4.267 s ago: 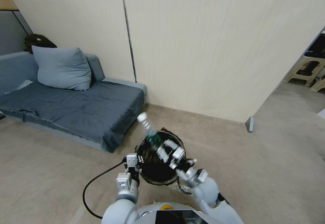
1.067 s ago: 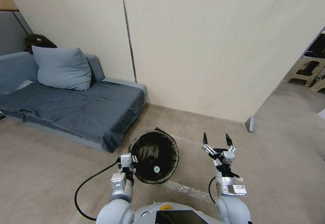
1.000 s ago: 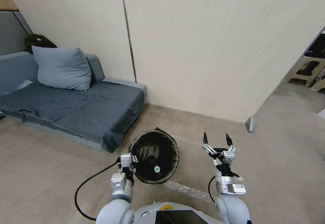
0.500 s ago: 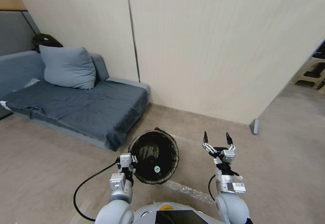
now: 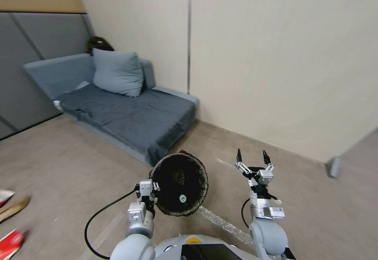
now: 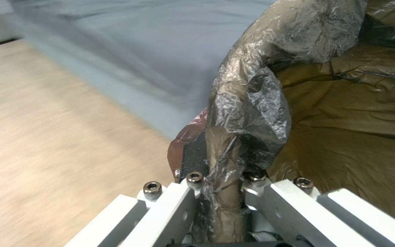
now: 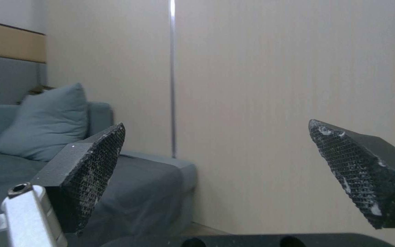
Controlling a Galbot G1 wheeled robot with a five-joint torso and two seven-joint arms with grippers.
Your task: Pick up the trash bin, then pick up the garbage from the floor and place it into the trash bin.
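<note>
Before beige wall (image 5: 283,55), left gripper (image 5: 146,191) clamped on trash bin (image 5: 179,183) rim, right gripper (image 5: 254,159) roughly level, fingers apart.

The trash bin (image 5: 179,183) is a small round bucket lined with a crinkly black bag folded over its rim, held off the floor and tilted so its dark mouth faces up toward the head camera; a bottle with a round white-and-green cap sits inside near its 5 o'clock edge. Its rim at about 8 o'clock is pinched between the left gripper's (image 5: 146,187) fingers (image 6: 186,202). Garbage (image 5: 10,242), red-and-white and tan pieces, lies on the floor far toward 8 o'clock from the bin.
</note>
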